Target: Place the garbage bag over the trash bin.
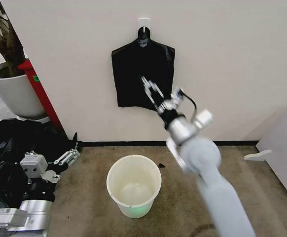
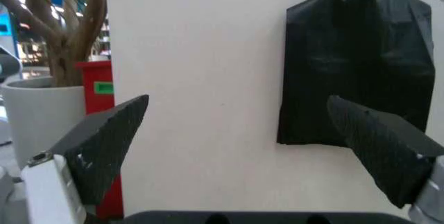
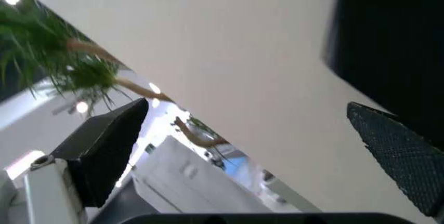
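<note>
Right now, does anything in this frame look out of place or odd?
Little. A small black scrap lies on the carpet beside the bin, which stands upright and unlined. A heap of black bags sprawls on the floor at left. The right gripper, open, is raised before the black bundle on the wall hook.

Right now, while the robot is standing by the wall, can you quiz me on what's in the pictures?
1. True or false: the trash bin on the floor already has a black bag over its rim.
2. Pick one: the right gripper is raised in front of A) the plant pot, B) the black bundle on the white hook, C) the red panel.
3. Fill the gap: the left gripper, low at the robot's left side, and the right gripper both have their fingers ____.

Key: 1 false, the bin is bare. 2 B. 3 open.
</note>
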{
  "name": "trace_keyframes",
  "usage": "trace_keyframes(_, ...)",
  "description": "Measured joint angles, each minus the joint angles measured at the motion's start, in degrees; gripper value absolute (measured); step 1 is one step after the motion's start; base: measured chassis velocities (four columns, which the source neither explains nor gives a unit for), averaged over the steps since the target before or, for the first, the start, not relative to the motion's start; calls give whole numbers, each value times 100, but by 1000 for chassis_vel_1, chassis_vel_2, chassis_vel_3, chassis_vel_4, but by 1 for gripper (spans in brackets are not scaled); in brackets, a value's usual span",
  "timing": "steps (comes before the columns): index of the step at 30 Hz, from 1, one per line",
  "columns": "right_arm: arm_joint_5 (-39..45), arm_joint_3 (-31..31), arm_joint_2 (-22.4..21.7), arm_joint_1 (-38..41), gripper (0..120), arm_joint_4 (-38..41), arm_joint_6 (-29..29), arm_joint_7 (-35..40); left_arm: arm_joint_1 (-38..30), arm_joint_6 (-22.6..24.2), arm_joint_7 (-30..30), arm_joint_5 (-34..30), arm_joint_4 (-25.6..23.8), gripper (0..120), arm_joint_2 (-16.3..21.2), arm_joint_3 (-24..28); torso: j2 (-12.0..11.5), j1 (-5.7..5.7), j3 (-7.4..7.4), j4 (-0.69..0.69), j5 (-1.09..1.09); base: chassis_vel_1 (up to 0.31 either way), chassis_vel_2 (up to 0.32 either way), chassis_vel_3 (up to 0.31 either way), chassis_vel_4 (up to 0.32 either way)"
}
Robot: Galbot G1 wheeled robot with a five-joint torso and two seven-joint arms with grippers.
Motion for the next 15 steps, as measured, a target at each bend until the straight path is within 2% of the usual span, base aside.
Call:
trace_keyframes(3,243,12,262,442,100,-364,39,238,71,-82,2,112,1,100,-89,43,0,0,0,0,0,0,0,0,0)
trace_keyframes(7,193,99,398,852,100,-891,-23,270,85,-96,6,141,2,100,-140,79,0,0,0,-1,0,0,0,0,0)
trace_keyframes(10,121,199,399,1440,100,-1563,-25,386,71,-123,48,170,4,100,-221,132,0,0,0,-2,1,0,0,0,0)
trace_keyframes(15,-49,269,400,1848,100,-2117,-46,616,92,-170,55,231,4,100,-315,185,0,0,0,-2,2,0,0,0,0)
